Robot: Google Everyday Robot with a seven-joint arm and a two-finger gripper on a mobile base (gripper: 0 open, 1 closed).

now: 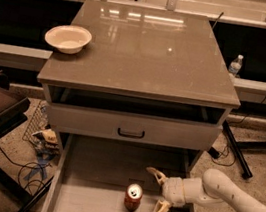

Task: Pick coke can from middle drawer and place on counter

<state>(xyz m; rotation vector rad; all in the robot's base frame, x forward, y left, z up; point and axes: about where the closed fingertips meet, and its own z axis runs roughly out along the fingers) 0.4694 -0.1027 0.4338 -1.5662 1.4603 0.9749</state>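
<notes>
The coke can (133, 197) stands upright on the floor of the pulled-out middle drawer (85, 196), near its front middle. My gripper (155, 196) comes in from the right on a white arm, just right of the can and apart from it. Its two pale fingers are spread wide, one finger (154, 173) above and one below, with nothing between them. The counter (147, 49) is the glossy grey-brown top of the cabinet above.
A white bowl (67, 38) sits at the counter's left edge. A drawer front with a black handle (131, 133) is above the open drawer. A water bottle (235, 65) stands on the ledge at right. Cables and clutter (43, 143) lie on the floor at left.
</notes>
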